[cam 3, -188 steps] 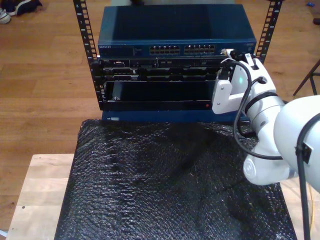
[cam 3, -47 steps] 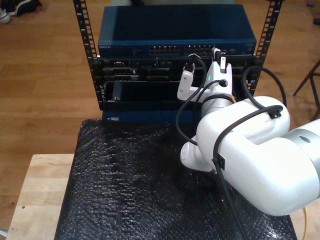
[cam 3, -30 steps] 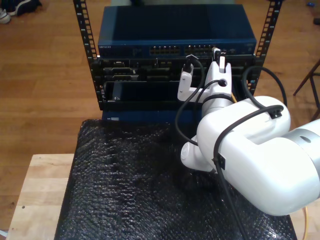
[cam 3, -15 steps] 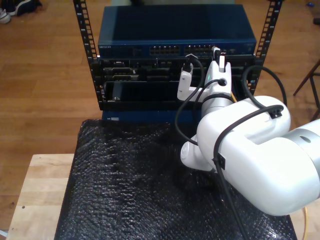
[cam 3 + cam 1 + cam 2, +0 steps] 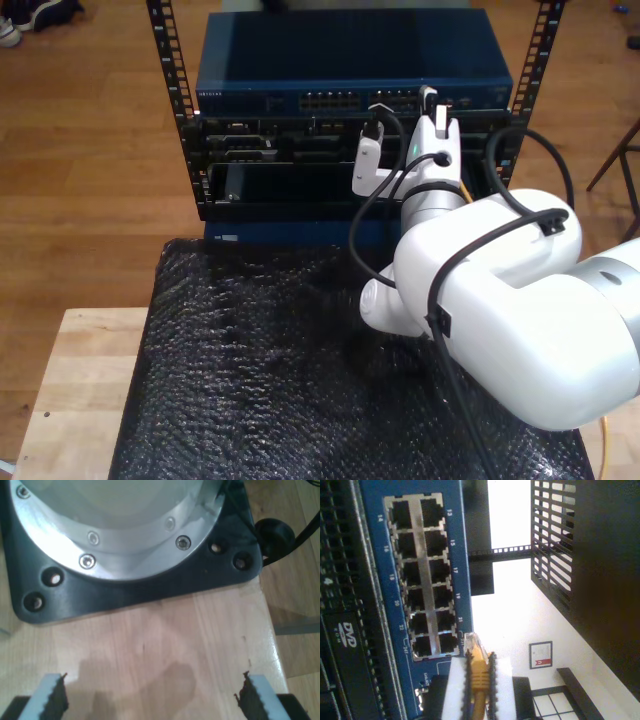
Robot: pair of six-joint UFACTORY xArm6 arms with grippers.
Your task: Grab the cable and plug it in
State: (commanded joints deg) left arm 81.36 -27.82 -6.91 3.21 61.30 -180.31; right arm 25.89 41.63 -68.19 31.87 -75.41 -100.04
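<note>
The yellow-orange cable is pinched between the pads of my second gripper, which is shut on it. Its clear plug points at the blue switch's port block, just off the block's corner near ports 21 and 23, not inside a port. In the exterior view my second gripper hovers at the switch's port block toward the exterior view's right. My first gripper is open over bare wood with nothing between its fingers.
A black rack holds the switch and darker units below it. Black bubble wrap covers the wooden table. The big white arm fills the exterior view's right. An arm base plate is bolted to the wood in front of my first gripper.
My second gripper swung from the rack's edge at the exterior view's right toward the middle, then crept slightly up and toward the switch's ports with the cable.
</note>
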